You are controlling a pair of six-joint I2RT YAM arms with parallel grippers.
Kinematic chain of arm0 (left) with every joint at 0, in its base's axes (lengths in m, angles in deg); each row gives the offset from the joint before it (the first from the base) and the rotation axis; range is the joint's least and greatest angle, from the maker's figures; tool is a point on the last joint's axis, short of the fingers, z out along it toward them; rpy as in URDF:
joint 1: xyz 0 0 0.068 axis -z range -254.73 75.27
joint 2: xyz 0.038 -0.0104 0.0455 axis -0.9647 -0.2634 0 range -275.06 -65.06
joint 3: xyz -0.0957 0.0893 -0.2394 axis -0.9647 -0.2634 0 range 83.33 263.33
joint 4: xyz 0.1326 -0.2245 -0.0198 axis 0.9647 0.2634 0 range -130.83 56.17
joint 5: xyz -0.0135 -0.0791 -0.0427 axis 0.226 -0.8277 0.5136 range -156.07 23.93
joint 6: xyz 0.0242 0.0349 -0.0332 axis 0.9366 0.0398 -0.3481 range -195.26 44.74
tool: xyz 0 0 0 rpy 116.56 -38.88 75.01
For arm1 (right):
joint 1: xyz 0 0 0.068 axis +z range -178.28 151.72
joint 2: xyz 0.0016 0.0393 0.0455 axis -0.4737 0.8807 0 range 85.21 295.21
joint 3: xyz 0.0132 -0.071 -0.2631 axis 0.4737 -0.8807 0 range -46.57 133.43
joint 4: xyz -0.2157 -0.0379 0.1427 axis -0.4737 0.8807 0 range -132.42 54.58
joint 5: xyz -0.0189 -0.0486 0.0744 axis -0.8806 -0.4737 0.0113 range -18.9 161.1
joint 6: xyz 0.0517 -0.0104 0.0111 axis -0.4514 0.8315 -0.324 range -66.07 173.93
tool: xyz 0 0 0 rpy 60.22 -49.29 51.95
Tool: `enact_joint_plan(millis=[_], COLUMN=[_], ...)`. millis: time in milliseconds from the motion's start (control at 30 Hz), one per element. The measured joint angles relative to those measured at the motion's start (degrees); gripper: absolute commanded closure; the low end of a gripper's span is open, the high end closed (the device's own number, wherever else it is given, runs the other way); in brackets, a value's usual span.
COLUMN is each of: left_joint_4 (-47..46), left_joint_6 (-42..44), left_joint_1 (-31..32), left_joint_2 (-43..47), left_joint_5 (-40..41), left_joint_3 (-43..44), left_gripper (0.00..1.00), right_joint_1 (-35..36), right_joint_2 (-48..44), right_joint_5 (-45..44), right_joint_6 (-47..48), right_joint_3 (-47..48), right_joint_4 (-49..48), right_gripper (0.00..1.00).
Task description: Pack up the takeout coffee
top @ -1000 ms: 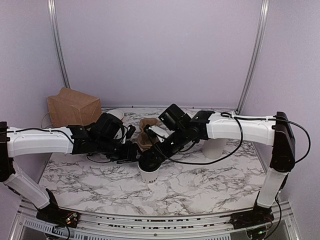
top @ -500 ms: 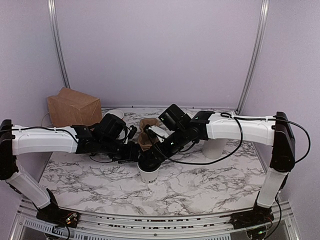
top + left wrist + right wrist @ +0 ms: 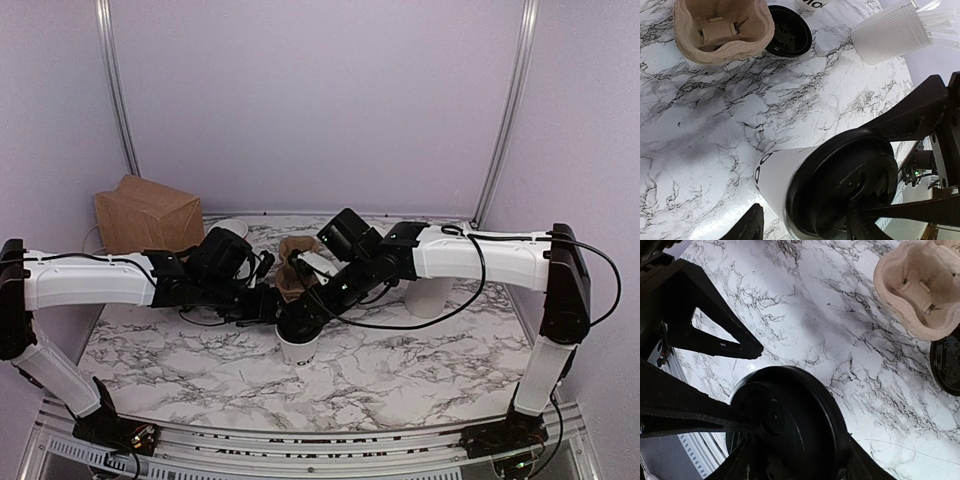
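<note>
When set against a second back, left arm: shifted only slightly right, already at the coffee [image 3: 298,348]; no shift to see over the last half second.
Meaning for the task: judged both hands pressing the lid on, with the move to the carrier [image 3: 720,30] not yet begun.
Coffee: stands upright mid-table, in front of the carrier and apart from it.
Left gripper [image 3: 266,305]: reaches in from the left, fingers straddling the white wall; pressing or merely flanking, cannot tell.
Right gripper [image 3: 305,318]: comes down from above, fingers part open, one over the lid [image 3: 790,420] and one outside the cup, not gripping the rim.
Coffee build: smooth white paper, tapered, dark lettering on the side; lid round, black plastic, glossy, raised rim around a sunken centre.
Carrier: tan moulded pulp, rough and fibrous, rounded pocket with small tabs inside, nothing in the pocket on view.
Spare lid [image 3: 790,37]: black, round, flat on the table, up against the carrier's edge.
Ribbed tub [image 3: 890,32]: white, fluted wall, clear utensil handles poking out, well apart from the coffee.
Bag [image 3: 145,215]: brown paper, creased, back left corner.
Table [image 3: 420,370]: white marble pattern with dark veins, smooth.
Next: likely a lift and a lowering into a pocket; risks are crushing the thin paper wall or popping the lid.
</note>
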Motion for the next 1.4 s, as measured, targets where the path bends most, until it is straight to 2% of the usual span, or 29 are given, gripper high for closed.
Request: enact_joint_plan(millis=[867,1400], left_joint_4=[0.02,0.02], left_joint_6=[0.04,0.07], left_joint_1=[0.28,0.28], left_joint_2=[0.0,0.0], left_joint_5=[-0.04,-0.04], left_joint_3=[0.0,0.0], left_gripper=[0.44,0.44], right_joint_1=[0.0,0.0], right_joint_2=[-0.02,-0.02], right_joint_5=[0.5,0.37], right_joint_6=[1.62,1.57], right_joint_3=[0.83,2.78], right_joint_4=[2.49,3.43], right_gripper=[0.31,0.32])
